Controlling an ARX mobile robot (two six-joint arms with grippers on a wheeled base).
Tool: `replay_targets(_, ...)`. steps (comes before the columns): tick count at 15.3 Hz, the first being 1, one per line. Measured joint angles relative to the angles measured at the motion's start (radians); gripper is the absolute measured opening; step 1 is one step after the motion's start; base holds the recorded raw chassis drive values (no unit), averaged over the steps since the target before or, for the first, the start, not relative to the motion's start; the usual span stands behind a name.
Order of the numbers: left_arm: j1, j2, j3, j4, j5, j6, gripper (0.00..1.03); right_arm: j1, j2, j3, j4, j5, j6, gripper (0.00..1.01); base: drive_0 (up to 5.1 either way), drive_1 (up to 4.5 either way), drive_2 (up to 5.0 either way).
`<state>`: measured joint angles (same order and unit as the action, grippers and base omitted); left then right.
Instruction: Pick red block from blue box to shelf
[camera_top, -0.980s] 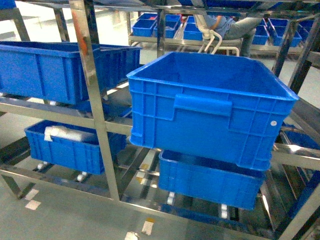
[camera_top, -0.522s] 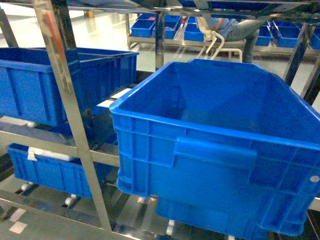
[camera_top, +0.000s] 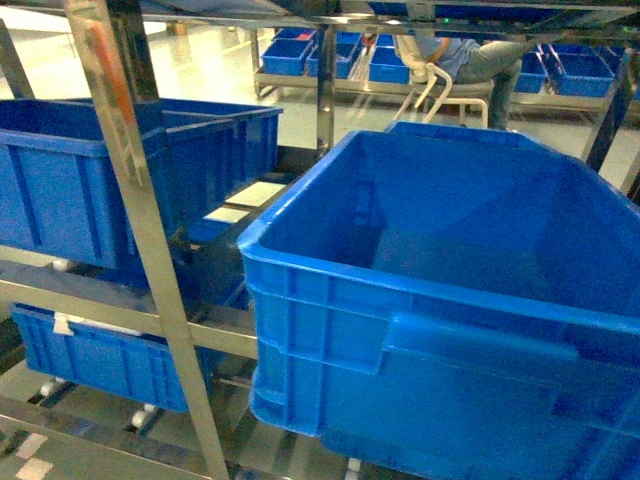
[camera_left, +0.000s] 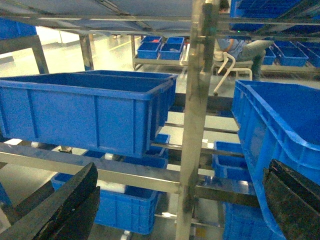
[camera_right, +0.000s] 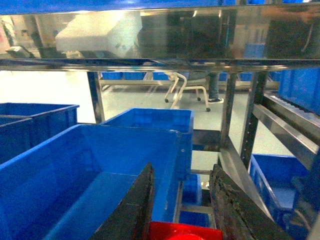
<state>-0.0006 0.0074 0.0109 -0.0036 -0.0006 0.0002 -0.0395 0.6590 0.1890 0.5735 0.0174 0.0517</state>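
Right gripper (camera_right: 182, 212) has its two dark fingers (camera_right: 132, 210) nearly together around the red block (camera_right: 185, 231), which sits between them at 6 o'clock of the right wrist view, above a deep blue crate (camera_right: 90, 175); the fingers look clamped on it. Left gripper (camera_left: 180, 210) is spread wide, nothing between the jaws, pointing at the shelf (camera_left: 192, 125) upright. Head view: big blue crate (camera_top: 450, 330) fills 4 o'clock, shelf post (camera_top: 135, 210) at 9 o'clock. Blue box visible.
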Motion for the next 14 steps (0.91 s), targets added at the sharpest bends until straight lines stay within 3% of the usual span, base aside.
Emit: replay_targets(14,0.000,0.000,0.000,-0.001,-0.003,0.000,0.98,0.000,0.000,0.000,-0.002,-0.006,0.000,0.28,-1.6,-1.60,-1.6)
